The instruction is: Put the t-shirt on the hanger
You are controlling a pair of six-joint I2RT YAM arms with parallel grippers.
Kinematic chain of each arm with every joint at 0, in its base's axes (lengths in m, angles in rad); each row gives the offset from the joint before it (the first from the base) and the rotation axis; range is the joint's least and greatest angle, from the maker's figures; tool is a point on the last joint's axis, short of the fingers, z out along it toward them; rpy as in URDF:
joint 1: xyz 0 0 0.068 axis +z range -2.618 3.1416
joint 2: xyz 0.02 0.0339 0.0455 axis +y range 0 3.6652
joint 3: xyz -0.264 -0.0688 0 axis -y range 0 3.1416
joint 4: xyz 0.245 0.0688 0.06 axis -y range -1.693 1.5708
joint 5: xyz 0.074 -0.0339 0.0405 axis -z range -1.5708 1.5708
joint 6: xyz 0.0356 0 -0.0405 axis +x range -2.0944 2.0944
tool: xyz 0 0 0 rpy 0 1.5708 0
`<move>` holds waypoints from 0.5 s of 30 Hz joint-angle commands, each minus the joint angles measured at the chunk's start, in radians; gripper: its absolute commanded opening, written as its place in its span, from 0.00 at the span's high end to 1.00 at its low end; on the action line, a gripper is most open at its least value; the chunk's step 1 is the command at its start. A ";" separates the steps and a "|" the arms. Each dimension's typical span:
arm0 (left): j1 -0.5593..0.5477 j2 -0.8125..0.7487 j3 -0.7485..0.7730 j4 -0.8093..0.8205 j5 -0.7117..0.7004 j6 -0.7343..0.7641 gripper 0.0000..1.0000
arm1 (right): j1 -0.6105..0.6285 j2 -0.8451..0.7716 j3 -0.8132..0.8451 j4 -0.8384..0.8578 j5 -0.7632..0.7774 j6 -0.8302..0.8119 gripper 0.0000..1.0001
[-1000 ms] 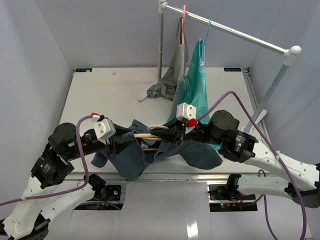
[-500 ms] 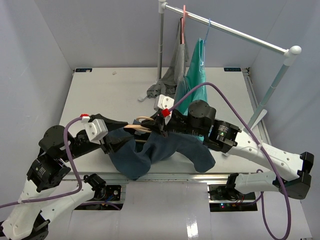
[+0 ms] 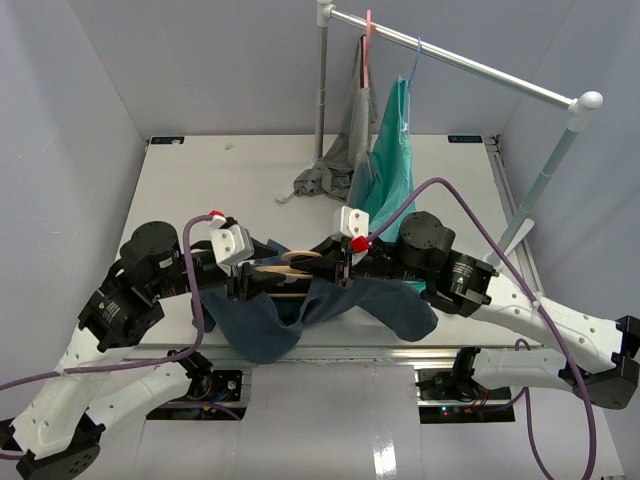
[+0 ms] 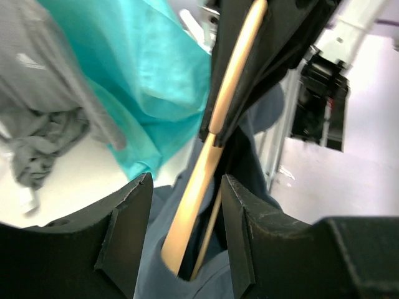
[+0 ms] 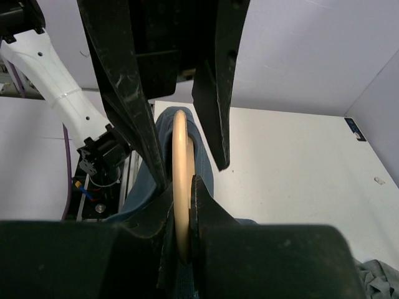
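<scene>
The tan hanger is held high over the table's near edge, between my two grippers. The dark slate-blue t-shirt drapes under it and over that edge. My right gripper is shut on the hanger, with shirt cloth bunched beside its pads. My left gripper comes in from the left. In the left wrist view its jaws stand open on either side of the hanger's arm, with a gap on the left side. That arm runs down into the shirt's opening.
A metal clothes rail crosses the back right. A teal-green garment on a thin blue hanger and a grey garment on a pink hanger hang from it, down to the table. Grey walls enclose the white table.
My left gripper has swung right and now straddles the hanger's arm. The right gripper drew left, then came back right, and still holds the hanger. The shirt shifted with it.
</scene>
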 commanded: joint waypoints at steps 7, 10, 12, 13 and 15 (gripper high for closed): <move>0.000 0.100 -0.003 -0.055 0.163 0.065 0.55 | 0.001 -0.039 -0.011 0.108 -0.038 -0.002 0.92; 0.000 0.126 0.003 -0.061 0.169 0.060 0.62 | 0.001 -0.042 -0.015 0.108 -0.053 -0.004 0.92; 0.000 0.143 0.010 -0.070 0.174 0.065 0.67 | 0.001 -0.046 -0.018 0.112 -0.054 -0.005 0.92; 0.000 0.153 0.014 -0.076 0.174 0.069 0.74 | 0.001 -0.047 -0.019 0.114 -0.051 -0.005 0.92; 0.000 0.159 0.024 -0.078 0.174 0.071 0.99 | 0.001 -0.049 -0.020 0.113 -0.047 -0.005 0.92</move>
